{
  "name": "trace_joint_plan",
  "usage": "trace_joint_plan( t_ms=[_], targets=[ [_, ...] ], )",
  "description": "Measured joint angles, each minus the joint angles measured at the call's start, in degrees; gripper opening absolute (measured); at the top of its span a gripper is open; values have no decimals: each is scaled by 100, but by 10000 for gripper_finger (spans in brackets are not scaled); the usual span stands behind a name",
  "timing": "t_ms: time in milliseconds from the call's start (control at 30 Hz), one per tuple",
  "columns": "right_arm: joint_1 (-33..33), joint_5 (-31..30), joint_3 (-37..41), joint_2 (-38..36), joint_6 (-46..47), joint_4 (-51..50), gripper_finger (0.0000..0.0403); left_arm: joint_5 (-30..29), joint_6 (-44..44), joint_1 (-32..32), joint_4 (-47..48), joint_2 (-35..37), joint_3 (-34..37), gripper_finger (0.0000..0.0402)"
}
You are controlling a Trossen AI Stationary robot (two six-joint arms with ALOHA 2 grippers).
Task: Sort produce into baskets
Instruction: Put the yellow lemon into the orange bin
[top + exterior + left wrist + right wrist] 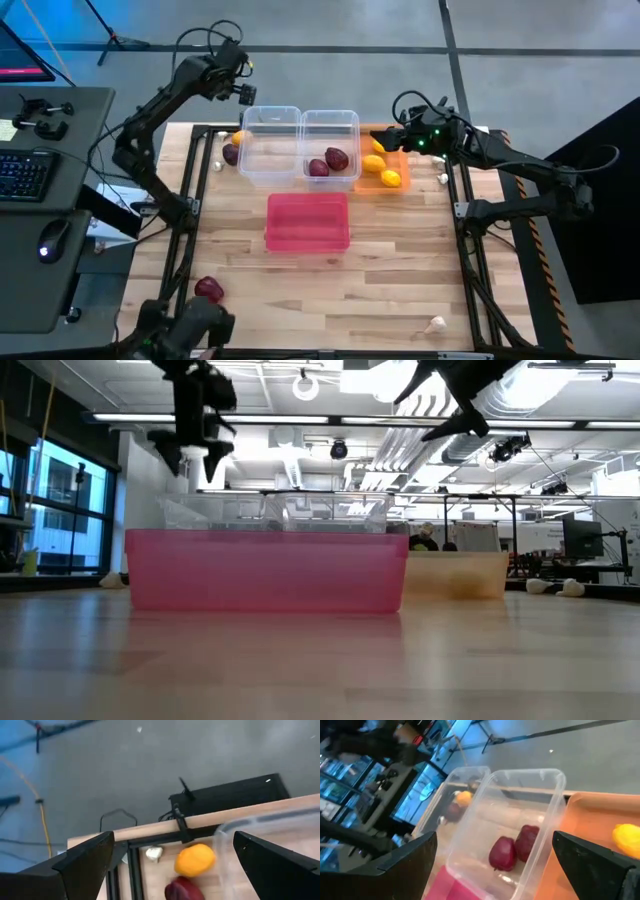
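Above orange basket (384,172), right hand (380,139), seemingly empty.

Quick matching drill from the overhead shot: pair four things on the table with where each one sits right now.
Things:
1. three lemons
2. two red onions
3. pink bin
4. garlic bulb

Places:
A. in a clear bin
B. loose near the table's front edge, right side
C. in the orange bin
D. mid-table, in front of the clear bins

Pairs: 1-C, 2-A, 3-D, 4-B
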State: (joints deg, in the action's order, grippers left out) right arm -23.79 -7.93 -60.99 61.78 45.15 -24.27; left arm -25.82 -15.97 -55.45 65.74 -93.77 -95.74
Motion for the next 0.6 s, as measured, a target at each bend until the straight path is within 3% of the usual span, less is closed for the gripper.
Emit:
trace_joint_plan(
  t_ms=[100, 300, 600],
  targets=[
    [98, 7, 0, 0, -13, -4, 385, 74, -264, -190, 19, -217, 32, 395],
    [223, 3, 0, 9, -16, -10, 385, 837, -734, -655, 27, -460, 35, 395],
    [284, -1, 0, 11, -5, -33, 385, 934, -1453, -993, -97, -822, 28, 395]
  ],
)
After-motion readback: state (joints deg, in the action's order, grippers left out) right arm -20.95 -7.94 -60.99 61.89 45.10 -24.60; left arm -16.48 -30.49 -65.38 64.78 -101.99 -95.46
